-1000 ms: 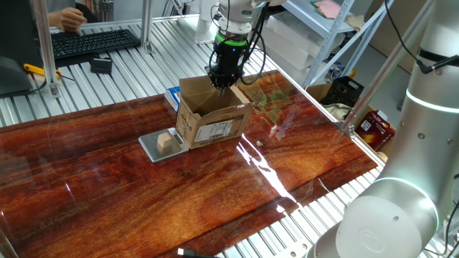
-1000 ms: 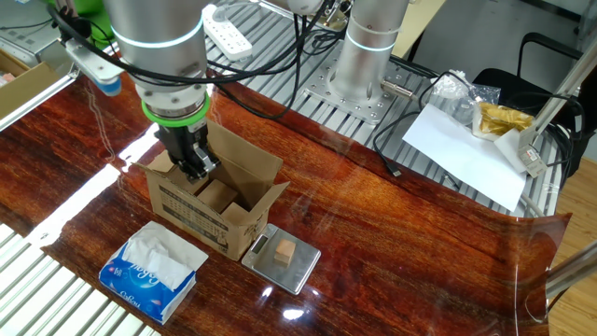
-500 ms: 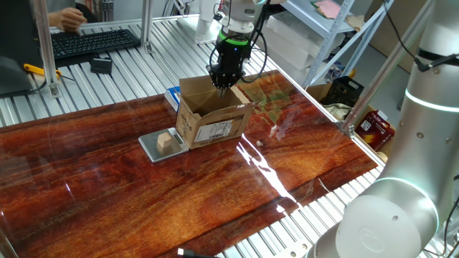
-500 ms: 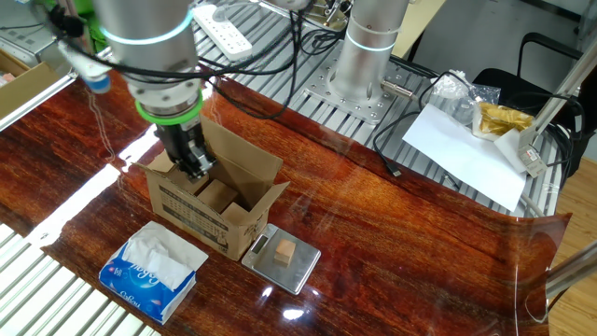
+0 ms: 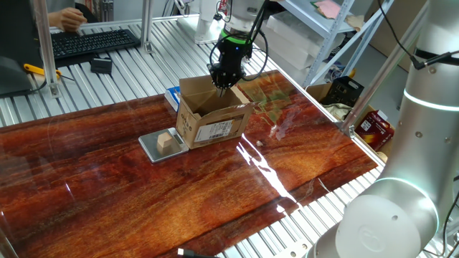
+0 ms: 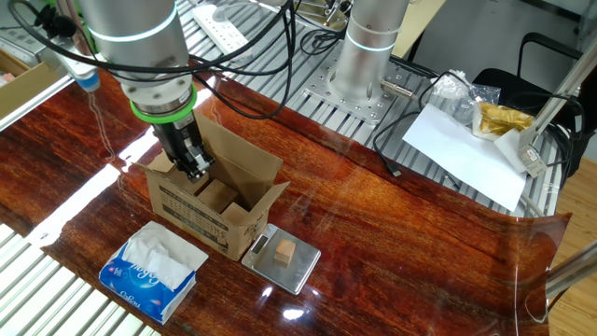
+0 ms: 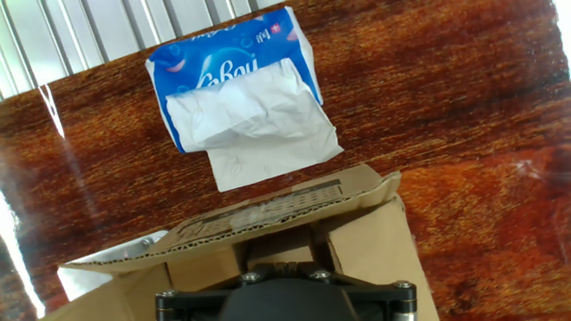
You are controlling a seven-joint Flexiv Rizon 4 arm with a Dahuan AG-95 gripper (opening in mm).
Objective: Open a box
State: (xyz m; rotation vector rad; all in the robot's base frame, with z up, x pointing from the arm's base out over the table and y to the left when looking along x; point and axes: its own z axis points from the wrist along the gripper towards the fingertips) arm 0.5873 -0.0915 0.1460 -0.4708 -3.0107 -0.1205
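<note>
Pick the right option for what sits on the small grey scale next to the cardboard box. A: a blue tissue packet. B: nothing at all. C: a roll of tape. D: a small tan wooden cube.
D: a small tan wooden cube rests on the scale beside the box, while the tissue packet lies on the table on the box's other side.

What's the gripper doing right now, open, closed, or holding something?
Gripper: over the open box, fingertips close together and apparently holding nothing, but the grip cannot be told for sure.
</note>
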